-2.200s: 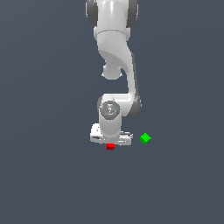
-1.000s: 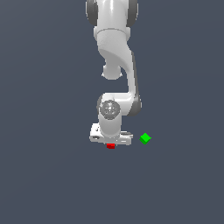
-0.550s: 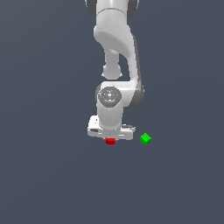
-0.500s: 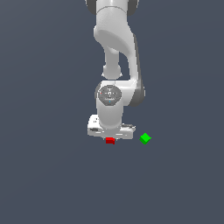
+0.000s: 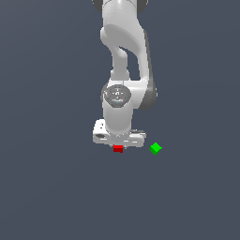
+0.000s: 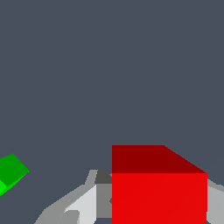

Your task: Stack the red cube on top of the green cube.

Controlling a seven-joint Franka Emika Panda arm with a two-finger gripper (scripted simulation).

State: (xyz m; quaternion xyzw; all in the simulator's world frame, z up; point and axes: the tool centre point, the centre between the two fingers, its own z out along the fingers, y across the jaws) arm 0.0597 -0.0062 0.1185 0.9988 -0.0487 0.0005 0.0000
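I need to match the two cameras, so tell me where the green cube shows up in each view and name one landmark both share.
Exterior view: the green cube sits on the dark floor, apart from the gripper, on the exterior view's right of it.
Wrist view: the green cube is cut off by the picture's edge, only partly visible.
Shared landmark: the red cube, between the fingers in both views.

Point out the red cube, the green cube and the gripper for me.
red cube (image 5: 118, 148), exterior view, its visible front face.
green cube (image 5: 155, 148), exterior view, centre of the diamond-shaped top.
gripper (image 5: 118, 144), exterior view, between the fingertips, just above the red cube.
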